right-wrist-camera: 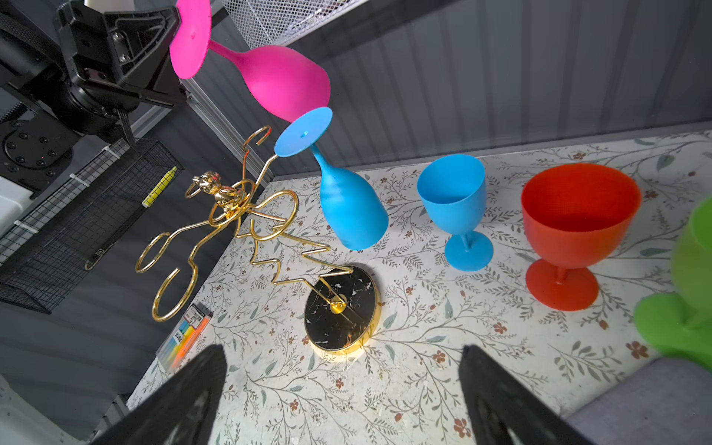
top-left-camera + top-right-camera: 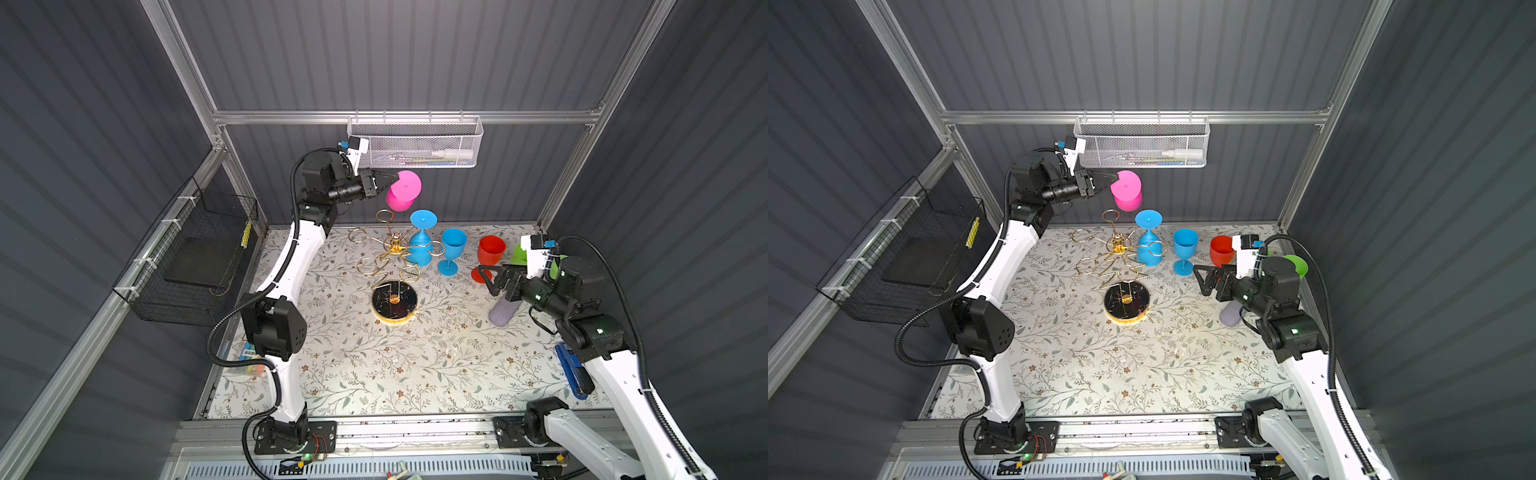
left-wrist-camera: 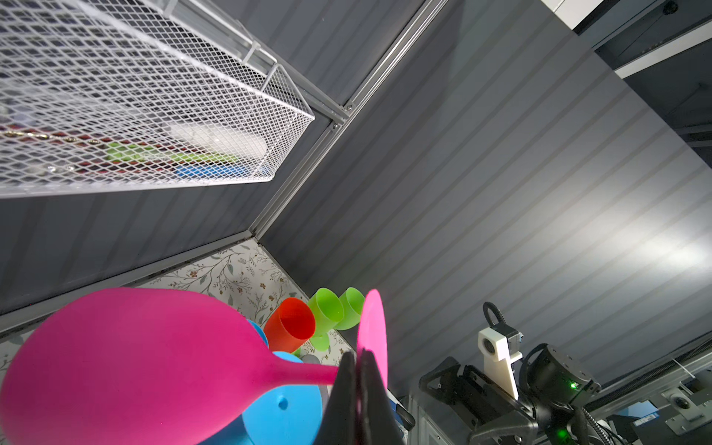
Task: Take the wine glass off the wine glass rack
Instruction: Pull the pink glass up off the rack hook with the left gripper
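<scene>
Left tool (image 2: pixel 392 178) pinches the pink wine glass (image 2: pixel 402 193) by its foot, clear of the wine glass rack (image 2: pixel 394 306); only setting it down seems left, right tool (image 2: pixel 488 279) spread empty.

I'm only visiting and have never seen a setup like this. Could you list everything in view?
pink wine glass: one, pink, held by its foot, raised above the rack
blue wine glass: one, blue, hanging upside down on the rack
wine glass rack: one, gold wire with a black base, mid table
blue goblet: one, blue, upright, right of the rack
red goblet: one, red, upright, right of the blue goblet
green goblets: two, green, far right corner
mesh basket: one, white, back rail
wire basket: one, black, left wall
highlighter pack: one, multicoloured, left table edge
left gripper: shut on the pink glass's foot
right gripper: open, empty, raised on the right
</scene>
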